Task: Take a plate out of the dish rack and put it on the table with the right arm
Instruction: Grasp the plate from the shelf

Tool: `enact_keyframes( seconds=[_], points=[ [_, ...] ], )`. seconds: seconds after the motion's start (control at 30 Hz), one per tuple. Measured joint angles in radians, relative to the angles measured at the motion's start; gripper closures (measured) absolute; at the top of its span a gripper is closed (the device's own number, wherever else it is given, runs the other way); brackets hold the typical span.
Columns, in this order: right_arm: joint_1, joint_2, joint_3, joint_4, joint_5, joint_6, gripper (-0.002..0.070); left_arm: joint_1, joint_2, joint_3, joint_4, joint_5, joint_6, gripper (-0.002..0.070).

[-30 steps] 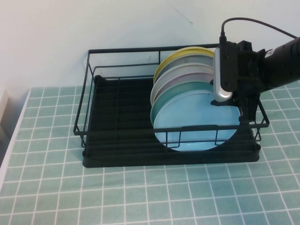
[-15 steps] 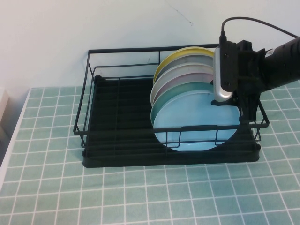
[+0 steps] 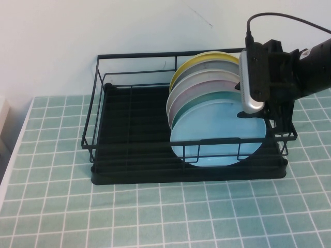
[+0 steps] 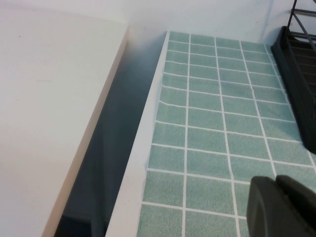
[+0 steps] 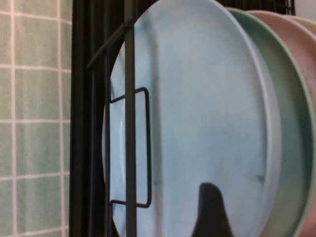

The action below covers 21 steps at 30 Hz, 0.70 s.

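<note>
The pale sky-blue plate (image 3: 217, 129) stands on edge at the front of the row in the right half of the black dish rack (image 3: 155, 54). My right gripper (image 3: 269, 120), on the black right arm (image 3: 305, 72) with its silver-grey part (image 3: 252, 77), is at the plate's upper right rim. In the right wrist view the plate (image 5: 197, 98) fills the picture and one dark finger (image 5: 210, 210) lies against its front face. The other finger is hidden behind the plate. My left gripper (image 4: 277, 197) is shut and empty, well above the green tiled table (image 4: 207, 123) and out of the high view.
Mint-green (image 3: 181, 114), pink (image 3: 176, 95), grey and yellow (image 3: 199, 58) plates stand close behind the blue one. The rack's front wire (image 5: 129, 123) crosses the plate. The rack's left half (image 3: 129, 129) holds no plates. Tiled table (image 3: 155, 217) lies in front. A white counter (image 4: 49, 98) sits beyond a gap.
My right arm has shifted a little right and up. The blue plate and the mint-green plate behind it have shifted slightly right with it.
</note>
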Motion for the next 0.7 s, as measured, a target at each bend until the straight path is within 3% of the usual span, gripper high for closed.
enact_keyframes(
  seconds=[0.7],
  points=[
    [0.018, 0.093, 0.000, 0.004, -0.078, 0.000, 0.0262, 0.000, 0.000, 0.000, 0.000, 0.000, 0.000, 0.0678]
  ],
)
